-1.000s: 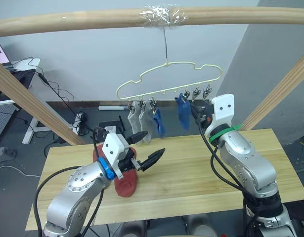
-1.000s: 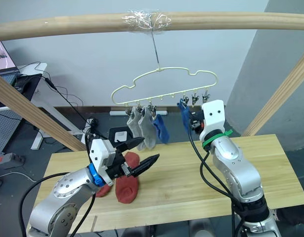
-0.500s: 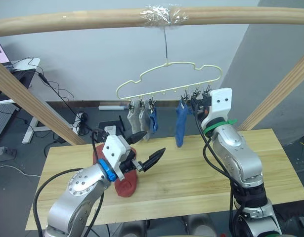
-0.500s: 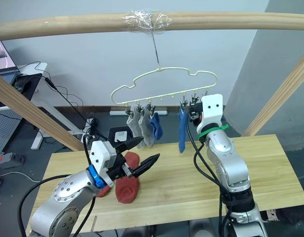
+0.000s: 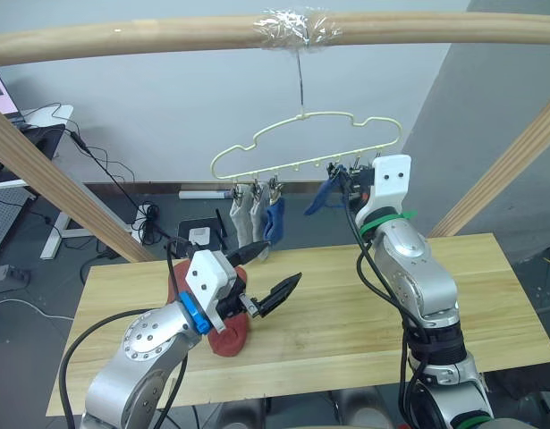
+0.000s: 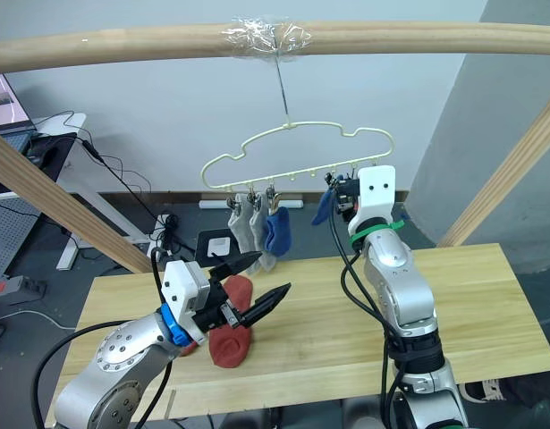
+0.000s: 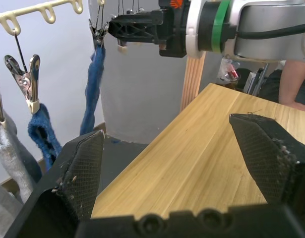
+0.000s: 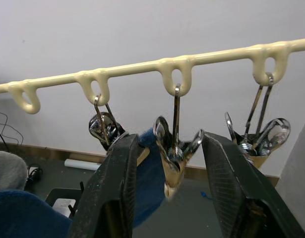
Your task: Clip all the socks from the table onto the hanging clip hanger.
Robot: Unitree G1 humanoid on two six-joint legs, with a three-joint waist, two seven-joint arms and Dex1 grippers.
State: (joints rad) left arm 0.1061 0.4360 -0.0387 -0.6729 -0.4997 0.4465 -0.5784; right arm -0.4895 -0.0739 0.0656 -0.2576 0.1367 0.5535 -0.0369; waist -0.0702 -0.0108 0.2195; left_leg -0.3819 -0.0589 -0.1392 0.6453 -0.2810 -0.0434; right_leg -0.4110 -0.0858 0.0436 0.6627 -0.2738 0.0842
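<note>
The pale clip hanger (image 5: 303,115) hangs from the pole by its hook. Two grey socks (image 5: 241,214) and a blue sock (image 5: 275,217) dangle from its left clips. A second blue sock (image 5: 322,198) hangs from a clip further right, swung up sideways. My right gripper (image 8: 169,139) is raised at that row, open, its fingers either side of a metal clip (image 8: 176,153), with the blue sock just behind. My left gripper (image 5: 282,260) hovers open above the table (image 5: 346,304), over two rust-red socks (image 5: 228,335) lying there.
A thick wooden pole (image 5: 122,36) spans the top, with slanted wooden struts at left (image 5: 51,179) and right (image 5: 507,170). One more metal clip hangs right of my right gripper. Cables and a desk sit on the floor behind the table.
My right gripper has shifted left along the clip row. The second blue sock, hanging straight half a second ago, has swung up to the left. My left arm has barely moved.
</note>
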